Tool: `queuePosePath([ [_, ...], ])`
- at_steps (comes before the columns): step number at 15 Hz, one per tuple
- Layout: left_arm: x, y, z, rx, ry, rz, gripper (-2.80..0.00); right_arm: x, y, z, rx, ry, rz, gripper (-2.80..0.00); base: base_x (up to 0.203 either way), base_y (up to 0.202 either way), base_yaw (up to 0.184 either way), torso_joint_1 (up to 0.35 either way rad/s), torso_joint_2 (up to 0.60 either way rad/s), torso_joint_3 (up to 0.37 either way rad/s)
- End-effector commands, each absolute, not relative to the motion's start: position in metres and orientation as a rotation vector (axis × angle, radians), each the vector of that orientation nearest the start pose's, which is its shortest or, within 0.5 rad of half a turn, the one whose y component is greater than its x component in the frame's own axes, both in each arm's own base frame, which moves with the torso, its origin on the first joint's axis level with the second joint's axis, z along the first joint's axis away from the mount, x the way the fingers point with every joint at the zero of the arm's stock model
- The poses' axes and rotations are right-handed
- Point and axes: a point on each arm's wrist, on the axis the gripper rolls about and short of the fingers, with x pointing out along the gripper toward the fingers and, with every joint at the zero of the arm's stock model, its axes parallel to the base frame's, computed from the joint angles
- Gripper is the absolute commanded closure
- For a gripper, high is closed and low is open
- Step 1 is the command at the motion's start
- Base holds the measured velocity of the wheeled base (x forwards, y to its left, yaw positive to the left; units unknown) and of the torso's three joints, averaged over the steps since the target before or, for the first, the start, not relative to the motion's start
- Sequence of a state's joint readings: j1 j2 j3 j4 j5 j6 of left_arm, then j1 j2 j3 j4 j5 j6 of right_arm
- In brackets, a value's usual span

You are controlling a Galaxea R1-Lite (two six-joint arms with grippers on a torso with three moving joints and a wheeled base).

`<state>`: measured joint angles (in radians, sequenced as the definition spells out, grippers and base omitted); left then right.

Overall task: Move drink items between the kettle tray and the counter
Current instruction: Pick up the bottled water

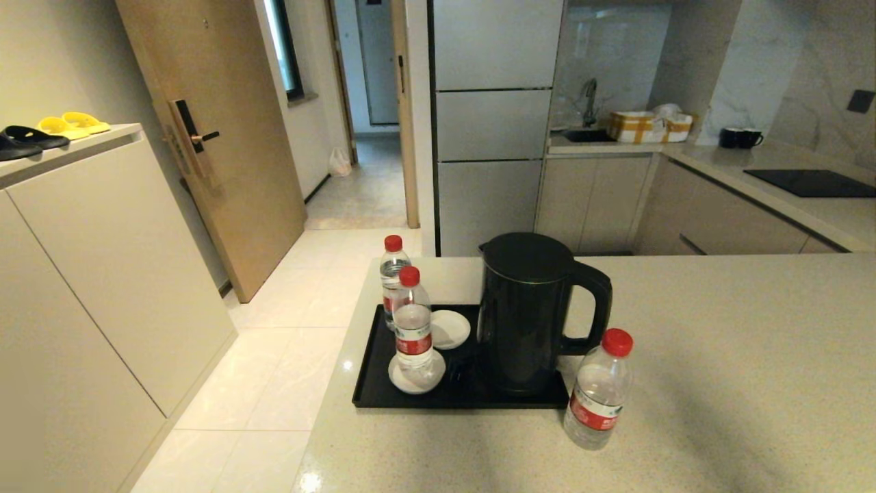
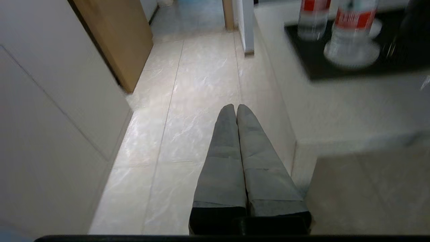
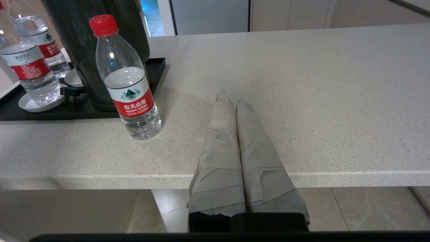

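Two red-capped water bottles stand on the black kettle tray: one on a small white dish, the other behind it at the tray's far left. A third bottle stands on the beige counter just right of the tray's front corner. My right gripper is shut and empty, over the counter's front edge to the right of that bottle. My left gripper is shut and empty, above the floor left of the counter. Neither gripper shows in the head view.
A black kettle fills the tray's right half, its handle toward the counter bottle. A second white dish lies on the tray. A white cabinet with slippers stands at the left, beyond a strip of tiled floor.
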<state>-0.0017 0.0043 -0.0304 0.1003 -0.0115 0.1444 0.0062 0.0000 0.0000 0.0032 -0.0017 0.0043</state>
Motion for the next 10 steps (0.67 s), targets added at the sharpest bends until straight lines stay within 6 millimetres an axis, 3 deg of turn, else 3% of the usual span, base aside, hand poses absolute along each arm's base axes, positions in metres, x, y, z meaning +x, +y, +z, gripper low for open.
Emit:
queuePosePath([
  [1,-0.03,0.0,0.108,0.164,0.054,-0.024,0.0,-0.023,0.0,0.075,0.005,0.006,0.005,0.0,0.0,0.0,0.0,0.0,0.0,0.0],
  [3,-0.019,-0.001,0.143,0.143,0.136,-0.069,0.0,-0.023,0.0,0.075,0.005,0.006,0.005,0.0,0.0,0.0,0.0,0.0,0.0,0.0],
  [6,0.025,-0.004,0.178,0.083,0.332,-0.216,0.0,-0.023,0.0,0.075,0.005,0.006,0.005,0.0,0.0,0.0,0.0,0.0,0.0,0.0],
  [10,0.11,-0.015,0.188,-0.061,0.564,-0.585,0.0,-0.023,0.0,0.075,0.005,0.006,0.005,0.0,0.0,0.0,0.0,0.0,0.0,0.0],
])
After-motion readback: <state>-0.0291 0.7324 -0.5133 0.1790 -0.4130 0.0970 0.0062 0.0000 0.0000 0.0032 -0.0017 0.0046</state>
